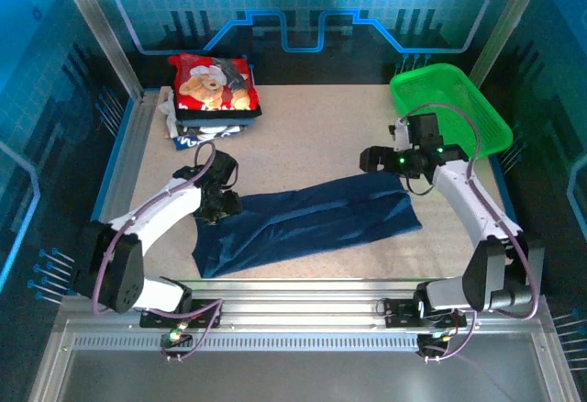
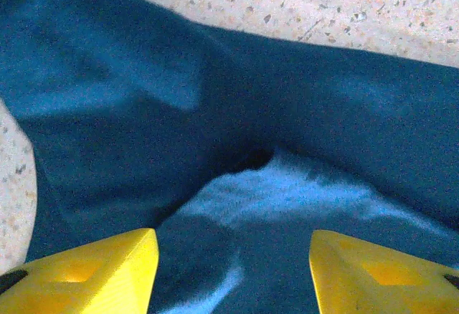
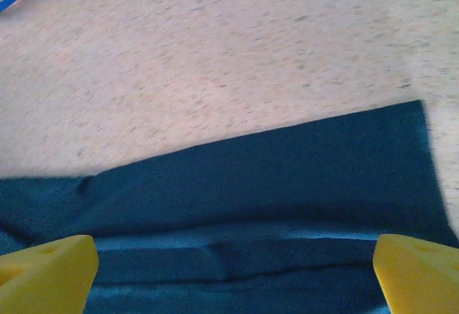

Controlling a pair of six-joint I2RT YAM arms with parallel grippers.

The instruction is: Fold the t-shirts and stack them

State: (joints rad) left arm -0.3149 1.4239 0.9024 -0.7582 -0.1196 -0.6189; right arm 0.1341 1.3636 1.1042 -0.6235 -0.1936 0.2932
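Yellow fingertips of the left gripper fill the bottom of my left wrist feed. They stand apart with a clear gap and grip nothing; rumpled navy t-shirt lies directly under them. On the overhead that shirt is a long folded band across the near middle of the speckled table, tilted up toward the right. Left arm reaches forward from its near-left base, wrist bent down over the band's left end. Right arm arcs in from the near-right base. The right gripper points left above the band's far right corner, jaws spread very wide and holding nothing. Its cable loops in front of the green basket at far right, where I see bare mesh inside. At far left sits a stack of folded shirts, with the red teddy-bear shirt on top, well apart from both grippers.
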